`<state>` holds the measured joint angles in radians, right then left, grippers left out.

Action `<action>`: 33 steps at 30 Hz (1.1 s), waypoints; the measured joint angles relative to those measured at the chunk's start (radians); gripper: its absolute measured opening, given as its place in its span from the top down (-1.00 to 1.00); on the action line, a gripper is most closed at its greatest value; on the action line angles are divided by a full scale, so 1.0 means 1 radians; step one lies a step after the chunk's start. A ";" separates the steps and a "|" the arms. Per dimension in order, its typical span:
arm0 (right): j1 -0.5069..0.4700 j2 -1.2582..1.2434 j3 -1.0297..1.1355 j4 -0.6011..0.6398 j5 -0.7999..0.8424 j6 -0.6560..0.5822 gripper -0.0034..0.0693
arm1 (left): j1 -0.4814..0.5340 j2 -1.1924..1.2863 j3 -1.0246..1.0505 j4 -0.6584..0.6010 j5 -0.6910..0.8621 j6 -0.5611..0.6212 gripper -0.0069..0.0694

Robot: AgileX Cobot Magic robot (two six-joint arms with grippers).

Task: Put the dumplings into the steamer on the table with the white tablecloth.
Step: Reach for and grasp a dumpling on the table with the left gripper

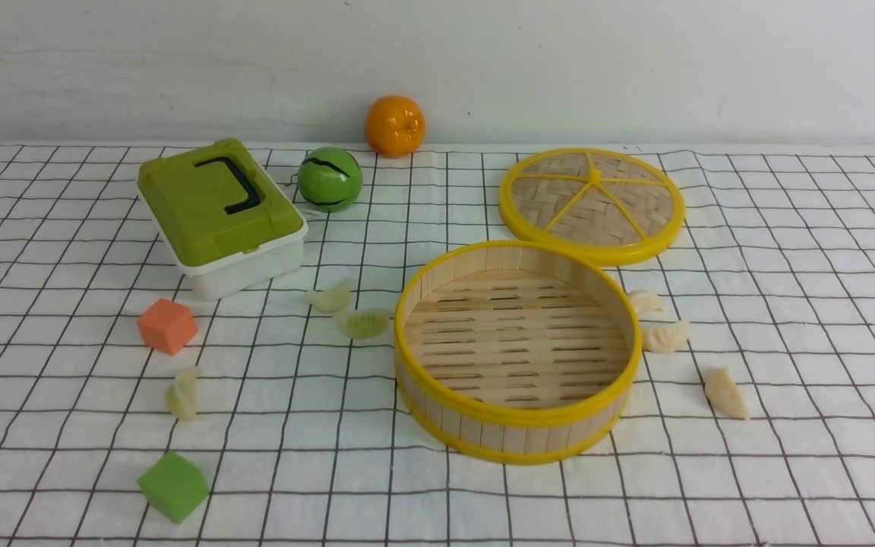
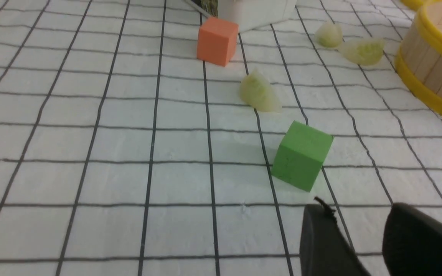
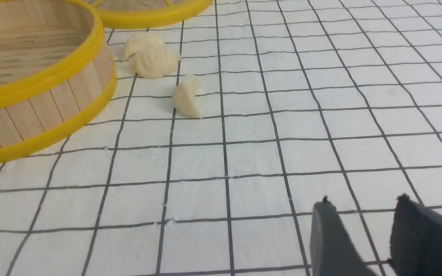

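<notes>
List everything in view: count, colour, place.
steamer: one, bamboo, yellow rims, centre
lid: one, woven, yellow-rimmed, behind steamer
green dumplings: three, pale green, left of steamer
white dumplings: three, cream, right of steamer
orange cube: one, orange, left
green cube: one, green, near left
box: one, green-lidded white, far left
ball: one, green, beside box
fruit: one, orange, by wall
tablecloth: one, white, black grid, under everything
left gripper: one, black, open, near green cube
right gripper: one, black, open, over tablecloth
</notes>
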<state>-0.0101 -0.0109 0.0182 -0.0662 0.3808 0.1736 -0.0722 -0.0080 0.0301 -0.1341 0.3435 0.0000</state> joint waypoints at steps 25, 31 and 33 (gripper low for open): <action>0.000 0.000 0.009 0.017 -0.906 0.006 0.25 | 0.000 0.000 0.000 -0.016 -0.516 0.000 0.20; 0.000 0.000 0.009 0.022 -1.050 0.104 0.25 | 0.000 0.000 0.000 -0.051 -0.641 -0.066 0.20; 0.000 0.000 0.009 0.022 -1.052 0.117 0.25 | 0.000 0.000 0.000 -0.081 -0.662 -0.147 0.20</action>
<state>-0.0101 -0.0109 0.0273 -0.0446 -0.6715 0.2909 -0.0722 -0.0080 0.0301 -0.2148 -0.3181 -0.1465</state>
